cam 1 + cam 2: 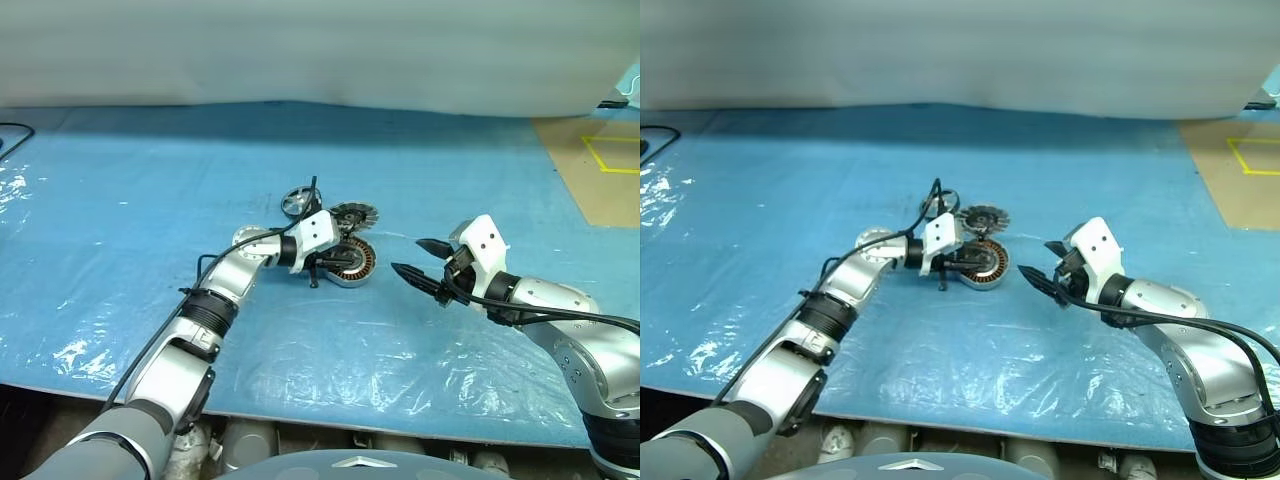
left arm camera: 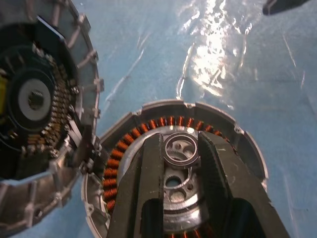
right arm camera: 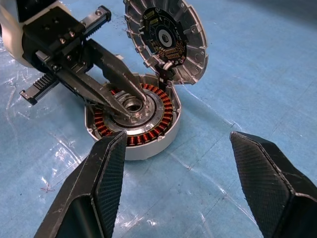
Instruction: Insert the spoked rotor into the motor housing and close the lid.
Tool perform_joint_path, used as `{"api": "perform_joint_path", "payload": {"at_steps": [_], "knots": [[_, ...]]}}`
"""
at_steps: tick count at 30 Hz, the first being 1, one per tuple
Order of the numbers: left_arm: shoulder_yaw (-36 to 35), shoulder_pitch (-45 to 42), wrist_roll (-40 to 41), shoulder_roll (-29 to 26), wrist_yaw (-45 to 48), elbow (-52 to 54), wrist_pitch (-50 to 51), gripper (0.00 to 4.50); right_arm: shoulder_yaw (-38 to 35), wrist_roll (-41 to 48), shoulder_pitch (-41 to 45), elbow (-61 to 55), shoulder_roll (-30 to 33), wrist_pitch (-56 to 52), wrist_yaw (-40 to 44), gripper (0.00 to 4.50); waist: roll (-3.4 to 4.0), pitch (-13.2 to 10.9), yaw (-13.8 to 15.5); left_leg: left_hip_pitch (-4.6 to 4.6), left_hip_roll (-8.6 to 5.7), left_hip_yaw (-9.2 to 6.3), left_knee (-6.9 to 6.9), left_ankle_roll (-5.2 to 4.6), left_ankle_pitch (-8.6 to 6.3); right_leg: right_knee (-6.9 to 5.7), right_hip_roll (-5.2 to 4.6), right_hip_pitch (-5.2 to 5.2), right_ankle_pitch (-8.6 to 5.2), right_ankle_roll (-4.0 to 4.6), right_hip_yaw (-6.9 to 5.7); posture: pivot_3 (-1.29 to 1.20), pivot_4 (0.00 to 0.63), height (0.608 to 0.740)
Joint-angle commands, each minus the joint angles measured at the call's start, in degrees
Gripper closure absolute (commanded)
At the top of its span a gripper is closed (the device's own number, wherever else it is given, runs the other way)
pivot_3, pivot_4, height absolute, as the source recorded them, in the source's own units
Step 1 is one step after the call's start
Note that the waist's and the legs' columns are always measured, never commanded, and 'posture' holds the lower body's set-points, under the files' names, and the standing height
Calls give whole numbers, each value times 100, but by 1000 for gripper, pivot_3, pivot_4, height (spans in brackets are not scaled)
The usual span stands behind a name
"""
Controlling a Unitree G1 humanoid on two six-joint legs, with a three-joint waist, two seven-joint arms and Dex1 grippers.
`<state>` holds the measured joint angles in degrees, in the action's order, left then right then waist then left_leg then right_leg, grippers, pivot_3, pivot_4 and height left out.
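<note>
The motor housing (image 3: 148, 147) is a squat silver can on the blue sheet, with a ring of copper windings showing. Its ribbed lid (image 3: 166, 37) stands open, hinged upright at the far rim. A silvery metal hub lies inside the ring of windings. My left gripper (image 1: 338, 262) reaches in from the left, shut on a small metal ring at the middle of the housing. I cannot tell whether the rotor is in place. My right gripper (image 1: 407, 256) hangs open a short way to the right of the housing, pointing at it, with nothing between its fingers.
A blue plastic-covered sheet (image 1: 120, 220) covers the table, whose front edge (image 1: 300, 405) runs close to me. A small round ringed part (image 1: 297, 203) shows just behind my left wrist. Tan floor with yellow tape (image 1: 610, 160) lies at the far right.
</note>
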<state>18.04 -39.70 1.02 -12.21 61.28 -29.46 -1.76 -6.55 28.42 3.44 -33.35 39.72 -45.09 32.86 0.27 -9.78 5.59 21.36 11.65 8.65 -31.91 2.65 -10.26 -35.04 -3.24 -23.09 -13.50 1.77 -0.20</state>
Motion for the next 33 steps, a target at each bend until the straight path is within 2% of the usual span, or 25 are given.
{"api": "perform_joint_path", "payload": {"at_steps": [1, 16, 31, 33], "knots": [[106, -50, -81, -100, 86, 342, 47, 3844, -184, 44, 31, -216, 51, 66, -3, 1044, 0, 0, 5, 0, 0, 0, -1, 0, 0, -1, 0, 0, 0, 0, 0, 0, 150, 740], [15, -125, -145, 0, -252, 330, 364, 3844, -174, 54, 11, -242, 43, 65, -13, 1044, 0, 0, 6, 0, 1, -2, -27, 0, 0, -26, -5, 0, -13, 22, 1, 0, 150, 740], [101, 5, -134, -111, -50, 472, 473, 3844, -154, 42, 59, -195, 49, 88, 7, 1044, 0, 0, 3, 0, 1, -3, -26, 0, 0, -26, -6, 0, -14, 23, 1, 0, 150, 740], [97, 13, -107, -112, 6, 471, 467, 3118, -139, 24, 70, -180, 51, 96, 6, 1044, 0, 0, 5, 0, 1, -3, -25, 0, 0, -24, -6, 0, -14, 23, 1, 0, 150, 740]]}}
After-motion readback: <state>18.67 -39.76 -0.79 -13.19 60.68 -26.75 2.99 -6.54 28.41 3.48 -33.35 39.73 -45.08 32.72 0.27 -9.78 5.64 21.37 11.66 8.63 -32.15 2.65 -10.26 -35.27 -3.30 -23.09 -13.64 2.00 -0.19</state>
